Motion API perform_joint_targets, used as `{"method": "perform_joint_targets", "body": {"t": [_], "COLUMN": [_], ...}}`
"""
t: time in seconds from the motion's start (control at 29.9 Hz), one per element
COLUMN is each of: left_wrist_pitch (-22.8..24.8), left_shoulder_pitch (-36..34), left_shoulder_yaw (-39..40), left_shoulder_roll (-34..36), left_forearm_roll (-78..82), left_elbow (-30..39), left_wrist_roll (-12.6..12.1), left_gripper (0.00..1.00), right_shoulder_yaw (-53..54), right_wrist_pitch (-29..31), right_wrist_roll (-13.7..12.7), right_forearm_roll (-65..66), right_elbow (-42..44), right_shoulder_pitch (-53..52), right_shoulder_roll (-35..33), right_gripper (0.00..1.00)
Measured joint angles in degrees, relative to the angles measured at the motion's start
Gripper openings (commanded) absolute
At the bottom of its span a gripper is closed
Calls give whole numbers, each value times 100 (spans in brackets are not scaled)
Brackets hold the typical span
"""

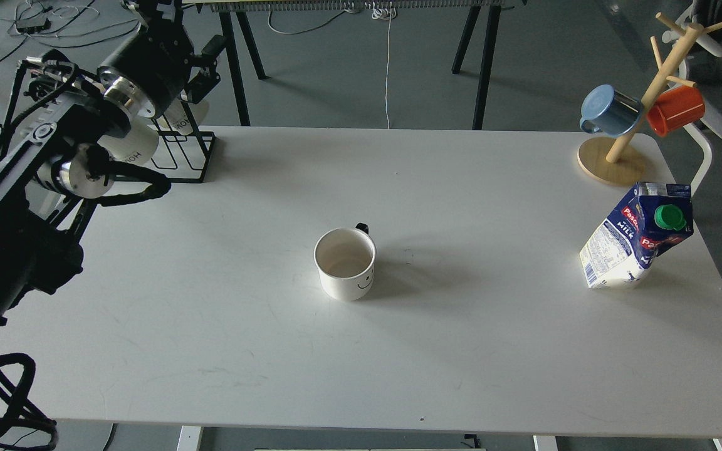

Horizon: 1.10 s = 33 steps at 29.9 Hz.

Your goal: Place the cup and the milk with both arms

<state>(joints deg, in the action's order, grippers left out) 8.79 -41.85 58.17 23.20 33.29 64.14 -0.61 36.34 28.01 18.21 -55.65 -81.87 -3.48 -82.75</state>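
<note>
The cup (pixel 345 264), a white mug with a black handle and a smiley face, stands upright near the middle of the white table (pixel 474 351). The milk (pixel 638 243), a blue and white carton with a green cap, stands near the table's right edge. My left arm comes in from the left, and its gripper (pixel 150 9) points up at the far left corner, above the wire rack and far from the cup. It is dark and cut by the frame's top edge, so only one of its fingers shows fully. My right arm is out of view.
A wooden mug tree (pixel 615 160) at the far right corner carries a blue mug (pixel 609 111) and an orange mug (pixel 675 110). A black wire rack (pixel 180 153) with cream mugs (pixel 130 145) stands at the far left corner, behind my left arm.
</note>
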Motion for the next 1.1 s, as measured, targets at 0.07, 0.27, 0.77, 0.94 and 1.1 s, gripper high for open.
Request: {"method": "perform_joint_targets", "body": {"t": [0.07, 0.27, 0.77, 0.94, 1.1], "left_wrist_pitch": [0, 0, 5, 8, 9], "left_shoulder_pitch": [1, 2, -33, -55, -98], "left_shoulder_yaw": [-5, -17, -62, -68, -85], "left_shoulder_roll": [0, 0, 9, -64, -117], "left_forearm_roll": [1, 8, 11, 15, 95], "left_elbow": [2, 8, 4, 27, 30], "left_wrist_roll": [-4, -13, -18, -18, -30], "left_gripper": [99, 99, 99, 99, 99], "right_shoulder_yaw": [-335, -1047, -829, -602, -481], "right_wrist_pitch": [0, 0, 0, 0, -1], "right_wrist_roll": [111, 171, 193, 186, 183], "right_forearm_roll": [27, 240, 1339, 1688, 1814], "right_elbow": [-26, -44, 679, 915, 965], "right_shoulder_pitch": [81, 116, 109, 110, 111], "right_shoulder_roll": [9, 169, 2385, 3122, 3514], "right_gripper": [99, 99, 99, 99, 99]}}
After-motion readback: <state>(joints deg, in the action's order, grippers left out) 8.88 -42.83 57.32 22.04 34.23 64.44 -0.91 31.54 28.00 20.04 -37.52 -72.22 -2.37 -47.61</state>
